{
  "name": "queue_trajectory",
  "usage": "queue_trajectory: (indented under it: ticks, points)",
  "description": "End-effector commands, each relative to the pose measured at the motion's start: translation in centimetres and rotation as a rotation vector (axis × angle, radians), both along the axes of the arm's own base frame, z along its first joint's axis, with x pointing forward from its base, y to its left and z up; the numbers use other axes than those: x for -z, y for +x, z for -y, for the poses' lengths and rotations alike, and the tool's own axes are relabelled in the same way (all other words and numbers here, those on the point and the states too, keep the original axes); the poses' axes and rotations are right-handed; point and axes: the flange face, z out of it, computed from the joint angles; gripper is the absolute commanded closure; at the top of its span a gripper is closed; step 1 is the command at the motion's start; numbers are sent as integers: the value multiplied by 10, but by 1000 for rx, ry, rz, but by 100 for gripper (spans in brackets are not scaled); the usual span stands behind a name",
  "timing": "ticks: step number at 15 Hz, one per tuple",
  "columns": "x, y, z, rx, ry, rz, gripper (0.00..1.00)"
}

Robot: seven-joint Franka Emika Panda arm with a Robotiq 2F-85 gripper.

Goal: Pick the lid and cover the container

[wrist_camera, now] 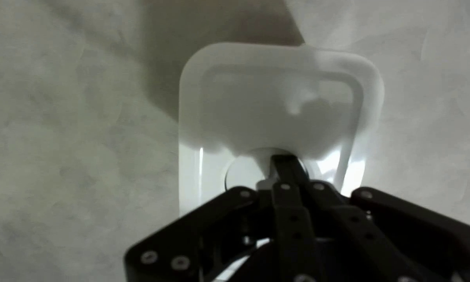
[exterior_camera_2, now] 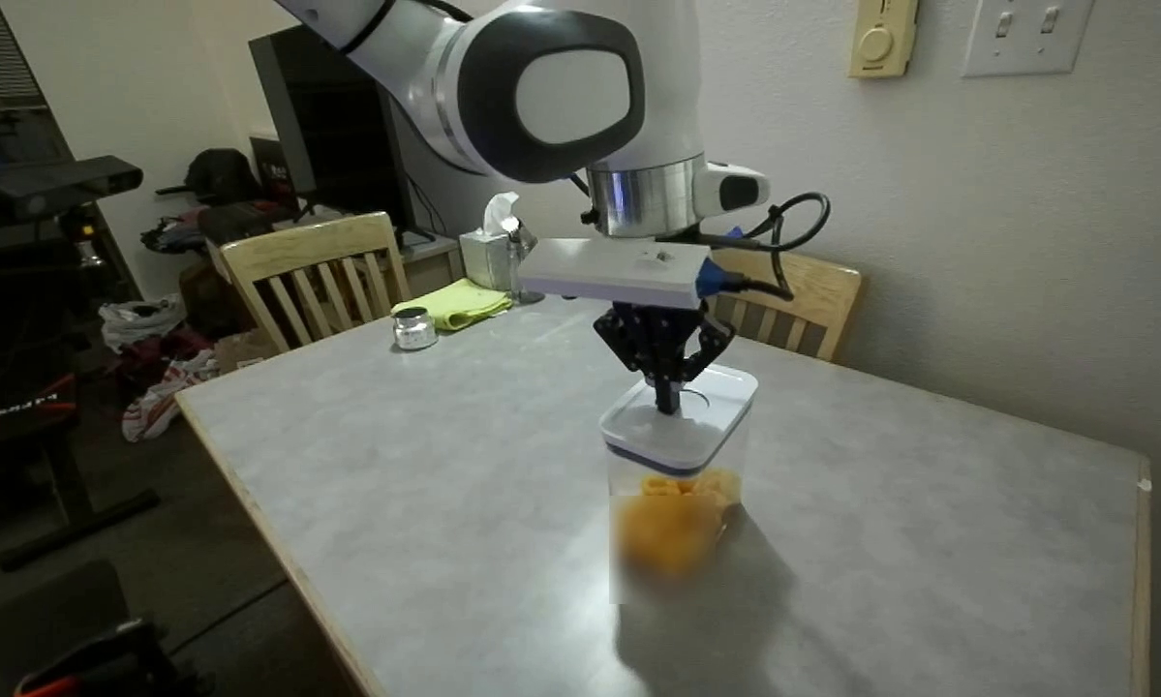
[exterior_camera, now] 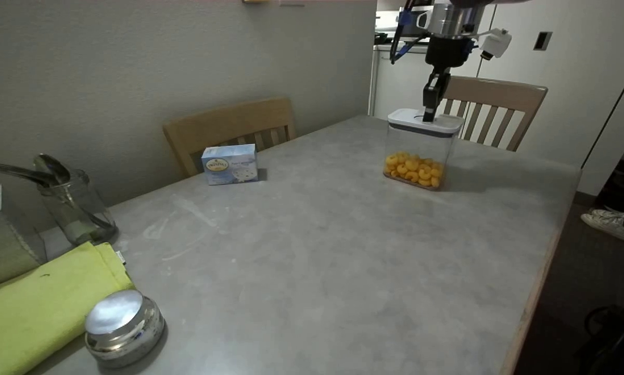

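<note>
The flat white lid (exterior_camera: 403, 117) sits level on top of the clear container (exterior_camera: 418, 147), covering its opening, with a dark seal band under its rim. Yellow-orange pieces show in the container's bottom. The lid (exterior_camera_2: 648, 436) and container (exterior_camera_2: 628, 478) also show in an exterior view, where part of the container is blurred. My gripper (exterior_camera: 428, 117) points straight down, its fingers shut together and empty. The fingertips are at the round button in the lid's middle and seem to touch it. In the wrist view the lid (wrist_camera: 250, 105) lies under the fingertips (wrist_camera: 286, 159), which hide part of the button.
A white-and-blue box (exterior_camera: 230, 164) stands near the wall-side table edge. A round metal cap-topped jar (exterior_camera: 124, 329), a yellow-green cloth (exterior_camera: 46, 312), a glass jar with cutlery (exterior_camera: 77, 213) and a tissue box (exterior_camera_2: 484, 259) are grouped at one table end. Chairs (exterior_camera: 494, 99) stand around the table.
</note>
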Motion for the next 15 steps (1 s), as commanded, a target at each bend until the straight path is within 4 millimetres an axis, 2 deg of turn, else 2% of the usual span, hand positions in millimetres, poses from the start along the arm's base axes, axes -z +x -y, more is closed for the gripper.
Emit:
queue_trajectory:
  ticks: [1,4,8,11,12,13,15]
  points:
    - [30,-3,3,14,10,-3,100]
    - [-8,0,-10,-27,-10,36,100]
    - [-42,2,-30,-76,-19,68,100]
    - [-66,4,-36,-93,-28,90,100]
    - [-74,4,-36,-82,-30,91,74]
    - [-79,3,-36,-58,-28,85,73]
    - [-87,0,-33,-4,-31,80,61]
